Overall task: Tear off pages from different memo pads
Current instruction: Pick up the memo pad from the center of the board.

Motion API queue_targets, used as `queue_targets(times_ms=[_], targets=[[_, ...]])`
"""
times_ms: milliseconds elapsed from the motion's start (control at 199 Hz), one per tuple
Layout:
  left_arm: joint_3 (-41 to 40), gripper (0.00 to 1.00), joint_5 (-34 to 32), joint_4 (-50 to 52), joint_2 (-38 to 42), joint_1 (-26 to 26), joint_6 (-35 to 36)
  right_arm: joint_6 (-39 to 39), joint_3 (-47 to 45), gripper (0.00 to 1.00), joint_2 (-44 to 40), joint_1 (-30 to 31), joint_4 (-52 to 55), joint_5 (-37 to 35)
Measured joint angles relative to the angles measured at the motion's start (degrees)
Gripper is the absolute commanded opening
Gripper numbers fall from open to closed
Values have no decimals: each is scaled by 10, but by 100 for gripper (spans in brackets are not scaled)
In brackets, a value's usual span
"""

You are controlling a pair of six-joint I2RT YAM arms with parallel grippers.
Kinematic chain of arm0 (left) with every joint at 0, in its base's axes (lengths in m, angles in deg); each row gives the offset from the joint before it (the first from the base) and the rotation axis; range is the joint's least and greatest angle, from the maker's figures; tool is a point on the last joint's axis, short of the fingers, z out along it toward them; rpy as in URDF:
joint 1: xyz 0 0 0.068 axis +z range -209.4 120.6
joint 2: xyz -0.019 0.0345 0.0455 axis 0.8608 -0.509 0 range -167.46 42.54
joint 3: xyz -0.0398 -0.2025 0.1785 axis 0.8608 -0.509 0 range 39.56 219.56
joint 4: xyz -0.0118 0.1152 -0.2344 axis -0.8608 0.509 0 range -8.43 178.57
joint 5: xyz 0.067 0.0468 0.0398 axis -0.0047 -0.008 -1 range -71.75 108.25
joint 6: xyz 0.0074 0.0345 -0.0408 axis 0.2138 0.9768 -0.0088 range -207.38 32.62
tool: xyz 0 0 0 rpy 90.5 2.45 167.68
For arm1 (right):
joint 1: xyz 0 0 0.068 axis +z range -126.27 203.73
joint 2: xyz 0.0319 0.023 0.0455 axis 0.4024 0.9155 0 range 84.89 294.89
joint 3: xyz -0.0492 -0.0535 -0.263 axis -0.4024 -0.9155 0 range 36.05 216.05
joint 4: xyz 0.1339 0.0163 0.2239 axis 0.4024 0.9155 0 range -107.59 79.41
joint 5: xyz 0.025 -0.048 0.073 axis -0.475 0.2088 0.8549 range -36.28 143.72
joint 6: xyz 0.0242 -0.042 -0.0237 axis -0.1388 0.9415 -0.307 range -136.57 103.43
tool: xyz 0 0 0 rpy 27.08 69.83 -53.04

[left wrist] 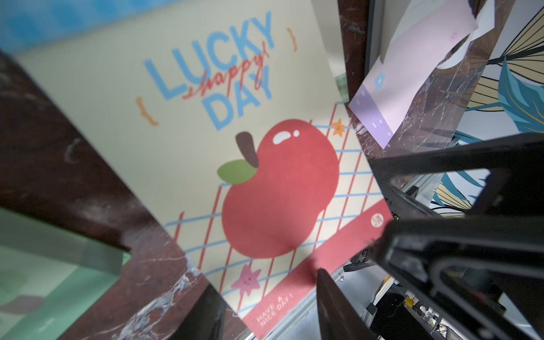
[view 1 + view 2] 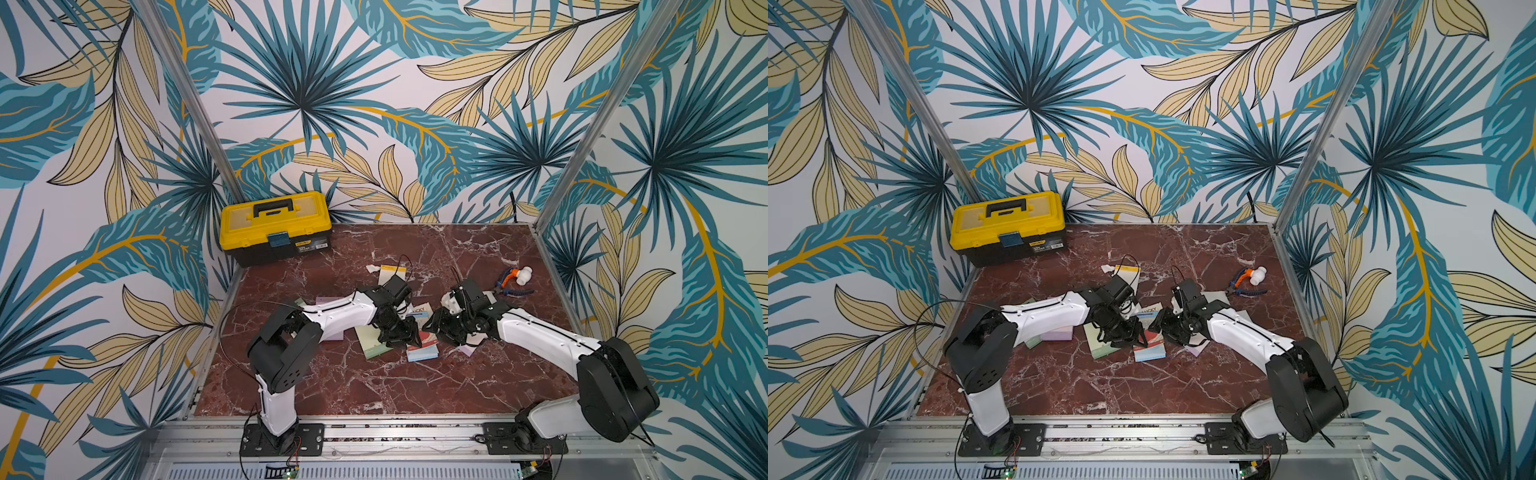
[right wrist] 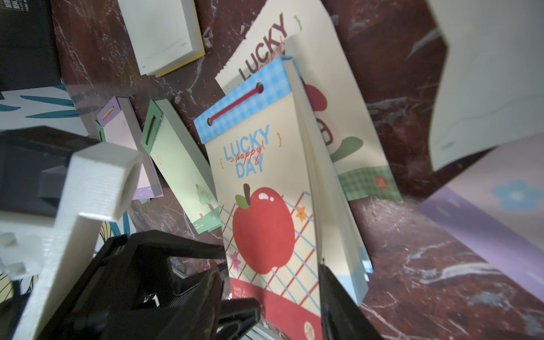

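Apple memo pad (image 3: 329,191) mid-table (image 2: 374,386), top sheet (image 3: 273,164) lifted, untorn; left gripper (image 2: 409,338) and right gripper (image 2: 432,327) at its lower edge, grip indiscernible. House page (image 3: 323,44), lilac page (image 1: 412,73) already off.

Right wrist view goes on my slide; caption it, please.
Right gripper at the foot of the apple memo pad, with the green pad and lilac pad beside it.

Matt paper apple pad (image 3: 265,229), glossy veined marble table (image 2: 374,386), shiny yellow plastic toolbox (image 2: 270,224)
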Motion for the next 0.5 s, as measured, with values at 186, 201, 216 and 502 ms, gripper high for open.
queue_targets(times_ms=[186,201,216,502], targets=[[5,53,-3,24,1,0,12,-25,-12,54,0,0,-47,14],[5,53,-3,26,1,0,13,-27,-13,54,0,0,-50,15],[5,53,-3,27,1,0,14,-28,-13,55,0,0,-54,17],[22,52,-3,39,1,0,22,-42,-13,55,-6,2,-83,29]])
